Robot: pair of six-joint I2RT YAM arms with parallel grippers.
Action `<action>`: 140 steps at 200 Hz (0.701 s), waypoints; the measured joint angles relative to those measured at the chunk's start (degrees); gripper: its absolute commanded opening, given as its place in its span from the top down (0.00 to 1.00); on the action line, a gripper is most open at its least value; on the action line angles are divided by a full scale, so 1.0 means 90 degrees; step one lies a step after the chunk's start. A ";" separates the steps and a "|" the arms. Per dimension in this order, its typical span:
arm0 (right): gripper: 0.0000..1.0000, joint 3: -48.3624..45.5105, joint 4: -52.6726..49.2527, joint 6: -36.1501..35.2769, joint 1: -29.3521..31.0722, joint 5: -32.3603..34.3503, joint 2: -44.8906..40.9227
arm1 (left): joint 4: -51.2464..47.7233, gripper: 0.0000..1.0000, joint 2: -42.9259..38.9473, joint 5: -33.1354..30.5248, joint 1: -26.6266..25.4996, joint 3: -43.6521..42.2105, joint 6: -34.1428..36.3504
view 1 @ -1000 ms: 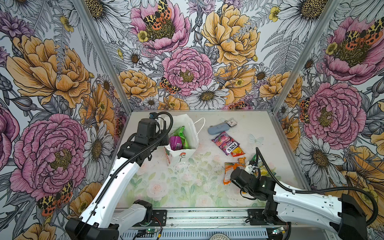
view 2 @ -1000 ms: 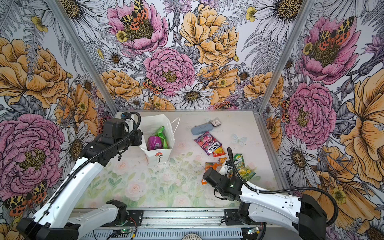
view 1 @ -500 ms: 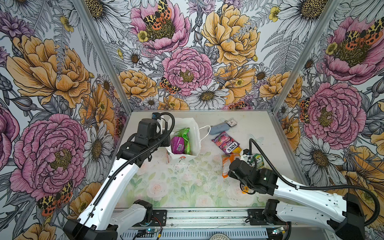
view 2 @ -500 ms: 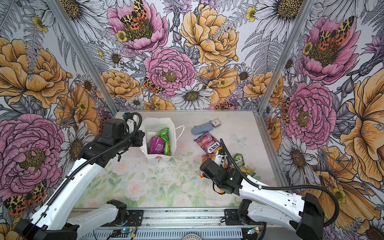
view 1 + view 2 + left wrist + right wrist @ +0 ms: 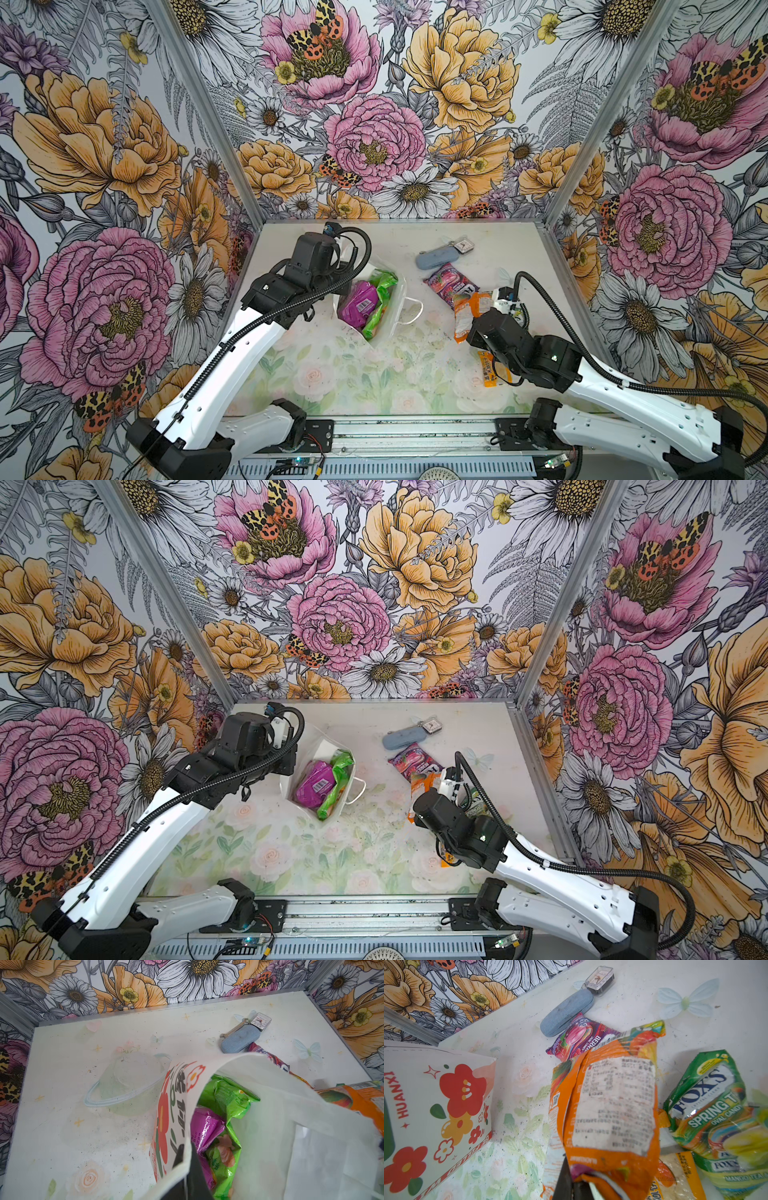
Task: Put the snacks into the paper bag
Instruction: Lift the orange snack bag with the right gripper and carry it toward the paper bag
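Two non-snacks, grey case (image 5: pixel 434 259) and square tag (image 5: pixel 464 246), just beside berry packet (image 5: pixel 448 284).

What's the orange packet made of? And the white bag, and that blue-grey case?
The orange packet is thin shiny plastic film: it crinkles and glints. The white bag is matte and looks like paper, though its soft fuzzy rim could be non-woven cloth. The blue-grey case seems covered in denim-like fabric, dull and finely woven.

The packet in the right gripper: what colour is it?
Packet: mainly orange, white label panel; clearest in the right wrist view.
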 measured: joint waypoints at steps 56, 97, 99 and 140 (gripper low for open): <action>1.00 0.0952 -0.0253 -0.0619 -0.0005 -0.0005 0.0075 | -0.0090 1.00 0.0000 -0.0194 -0.0024 0.0000 0.0019; 1.00 0.1945 -0.0362 -0.1197 -0.0005 -0.0007 0.0313 | -0.0085 1.00 0.0012 -0.0197 -0.0024 0.0012 0.0019; 1.00 0.1989 -0.0372 -0.1236 -0.0005 -0.0007 0.0323 | -0.0085 1.00 0.0012 -0.0197 -0.0024 0.0012 0.0019; 1.00 0.2749 -0.0452 -0.1719 -0.0005 -0.0029 0.0534 | -0.0087 1.00 0.0015 -0.0197 -0.0024 0.0012 0.0017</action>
